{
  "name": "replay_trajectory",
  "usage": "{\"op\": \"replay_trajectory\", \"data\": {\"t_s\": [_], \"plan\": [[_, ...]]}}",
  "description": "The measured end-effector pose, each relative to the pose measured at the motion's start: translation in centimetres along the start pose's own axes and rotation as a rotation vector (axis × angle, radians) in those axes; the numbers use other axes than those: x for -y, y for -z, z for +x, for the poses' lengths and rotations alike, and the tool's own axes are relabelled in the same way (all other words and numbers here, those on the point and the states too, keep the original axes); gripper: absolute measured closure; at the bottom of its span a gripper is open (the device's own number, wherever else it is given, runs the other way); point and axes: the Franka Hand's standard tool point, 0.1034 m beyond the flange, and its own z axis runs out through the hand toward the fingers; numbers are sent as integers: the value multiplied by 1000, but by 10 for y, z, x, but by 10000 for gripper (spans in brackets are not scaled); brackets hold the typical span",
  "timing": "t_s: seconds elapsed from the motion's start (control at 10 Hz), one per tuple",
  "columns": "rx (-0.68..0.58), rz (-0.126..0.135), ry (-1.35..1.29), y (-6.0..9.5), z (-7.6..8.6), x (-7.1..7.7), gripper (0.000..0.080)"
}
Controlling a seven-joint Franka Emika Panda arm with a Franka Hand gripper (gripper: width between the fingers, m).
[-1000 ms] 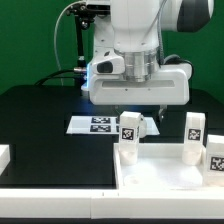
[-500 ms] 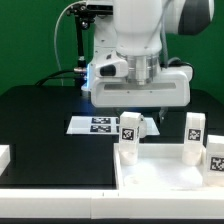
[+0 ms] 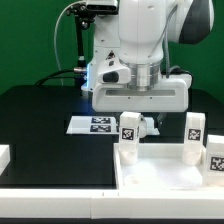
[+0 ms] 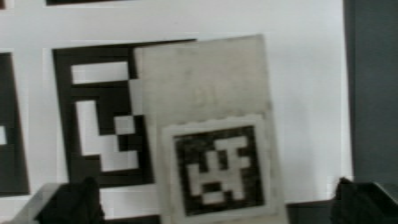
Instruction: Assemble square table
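Gripper [image 4: 210, 205] wide open, empty; fingertips cropped, leg [image 4: 210, 130] between, base hidden.

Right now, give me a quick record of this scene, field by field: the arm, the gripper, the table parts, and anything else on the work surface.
arm: white, over the black work surface
gripper: open, holding nothing, above a leg
tabletop: white square tray with raised rim, at the front
legs: three stand upright at the tray's corners, toward the exterior view's right, one more lies under the gripper
wrist view: a tagged leg between the fingers
marker board: flat behind the tray
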Motion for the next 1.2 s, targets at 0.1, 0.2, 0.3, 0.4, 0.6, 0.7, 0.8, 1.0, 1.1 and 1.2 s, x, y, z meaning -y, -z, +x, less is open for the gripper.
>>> {"op": "replay_trajectory", "data": {"t_s": [0.1, 0.2, 0.3, 0.4, 0.6, 0.7, 0.8, 1.0, 1.1, 1.2], "plan": [[0, 0, -1, 0, 0, 0, 294], [0, 0, -1, 0, 0, 0, 294], [0, 0, -1, 0, 0, 0, 432], [0, 0, -2, 0, 0, -1, 515], [7, -7, 177, 9, 4, -18, 515], [13, 1, 313, 17, 7, -36, 515], [23, 10, 470, 24, 12, -56, 515], [3, 12, 684, 37, 21, -87, 515], [9, 9, 730, 36, 19, -87, 515], [12, 7, 779, 35, 19, -88, 515]]}}
